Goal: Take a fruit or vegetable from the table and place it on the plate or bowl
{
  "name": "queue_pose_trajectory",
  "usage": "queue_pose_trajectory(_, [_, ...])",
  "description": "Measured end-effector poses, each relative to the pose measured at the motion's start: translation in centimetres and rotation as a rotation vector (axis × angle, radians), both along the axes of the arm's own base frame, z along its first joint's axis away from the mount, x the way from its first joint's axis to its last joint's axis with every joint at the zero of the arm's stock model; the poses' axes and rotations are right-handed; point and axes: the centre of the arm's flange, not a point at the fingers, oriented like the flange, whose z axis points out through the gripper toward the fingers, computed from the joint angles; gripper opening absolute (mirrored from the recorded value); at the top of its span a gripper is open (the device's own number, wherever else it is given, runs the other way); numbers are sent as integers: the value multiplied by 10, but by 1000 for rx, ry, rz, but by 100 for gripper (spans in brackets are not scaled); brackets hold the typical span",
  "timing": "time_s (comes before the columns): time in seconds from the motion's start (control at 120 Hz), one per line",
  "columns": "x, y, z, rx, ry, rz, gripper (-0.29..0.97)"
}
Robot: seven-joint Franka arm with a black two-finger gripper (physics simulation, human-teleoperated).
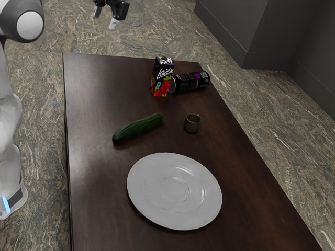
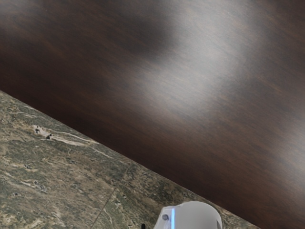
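- Nothing's done yet: the cucumber (image 1: 137,128) lies on the tabletop (image 1: 94,104) near the plate (image 1: 174,191), not touching it.
- The tool (image 1: 105,17) hangs well away, fingers spread, holding nothing.
- The whole pick-and-place is left.

Glossy dark wood table (image 1: 94,157), smooth matt grey plate (image 1: 174,191), bumpy-skinned cucumber (image 1: 137,127).

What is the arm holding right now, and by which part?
Nothing. The gripper hangs high, jaws open and empty; the cucumber lies on the table.
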Motion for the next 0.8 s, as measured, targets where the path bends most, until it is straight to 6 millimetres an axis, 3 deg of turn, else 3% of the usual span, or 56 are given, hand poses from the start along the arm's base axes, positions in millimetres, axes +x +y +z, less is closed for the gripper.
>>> queue_pose_trajectory(0.133, [41,-19,8,90,-128,-140,66])
queue_pose_trajectory(0.175, [46,-19,10,95,-162,-158,66])
queue_pose_trajectory(0.217, [41,-7,13,86,-205,-138,66])
queue_pose_trajectory(0.258, [18,-7,87,189,-342,-121,66])
queue_pose_trajectory(0.283, [11,-17,116,228,-396,-135,66])
queue_pose_trajectory(0.317, [19,-34,130,253,-420,-169,66])
queue_pose_trajectory(0.367, [48,-67,130,256,-419,-246,66])
queue_pose_trajectory(0.483, [106,-160,113,211,-401,-454,66])
queue_pose_trajectory(0.542, [132,-206,81,146,-359,-556,66])
queue_pose_trajectory(0.592, [134,-246,33,31,-340,-675,66])
queue_pose_trajectory(0.608, [130,-241,21,8,-339,-674,65])
queue_pose_trajectory(0.65, [106,-184,-4,-15,-340,-569,65])
queue_pose_trajectory(0.683, [80,-158,-25,-26,-334,-510,66])
queue_pose_trajectory(0.733, [53,-156,-52,-17,-315,-475,66])
queue_pose_trajectory(0.8, [47,-172,-75,5,-308,-486,66])
